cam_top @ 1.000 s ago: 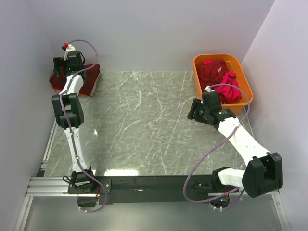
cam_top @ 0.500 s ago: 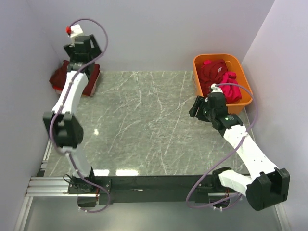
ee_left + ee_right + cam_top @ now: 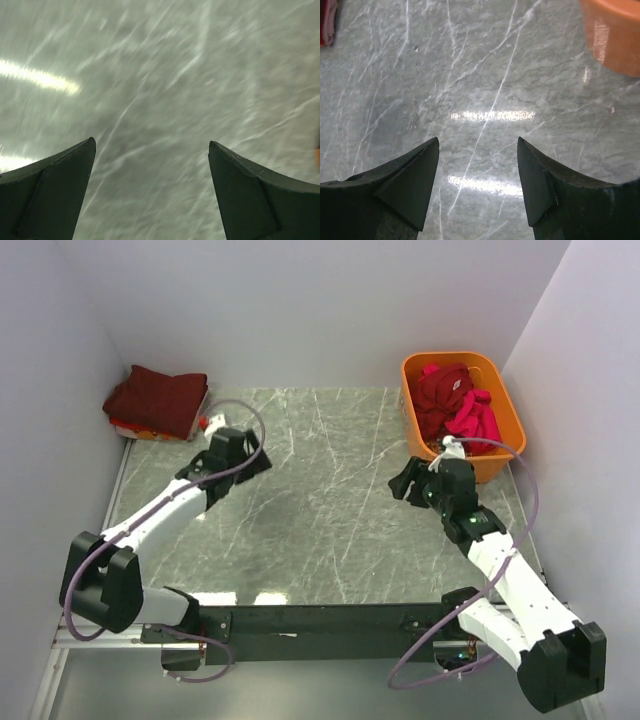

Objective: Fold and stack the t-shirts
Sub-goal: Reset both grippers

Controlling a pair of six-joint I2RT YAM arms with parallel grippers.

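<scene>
A folded dark maroon t-shirt (image 3: 155,398) lies at the table's far left corner on top of a bright red one (image 3: 140,429). More t-shirts sit crumpled in the orange basket (image 3: 509,412): a dark red one (image 3: 441,388) and a magenta-pink one (image 3: 477,421). My left gripper (image 3: 256,456) hangs over bare marble to the right of the folded pile, open and empty (image 3: 151,145). Open and empty too, my right gripper (image 3: 402,481) points left over the table (image 3: 478,144), just left of the basket's near corner. The folded pile's red edge (image 3: 326,22) shows far off in the right wrist view.
The grey marble table (image 3: 320,500) spreads between the two arms. Walls close in on the left, back and right. The basket's corner (image 3: 612,35) shows at the top right of the right wrist view. The black base rail (image 3: 320,622) runs along the near edge.
My left arm has left the folded pile, swinging down and right to the open table. The right arm has drawn back slightly toward the near edge, its jaws a little wider.
</scene>
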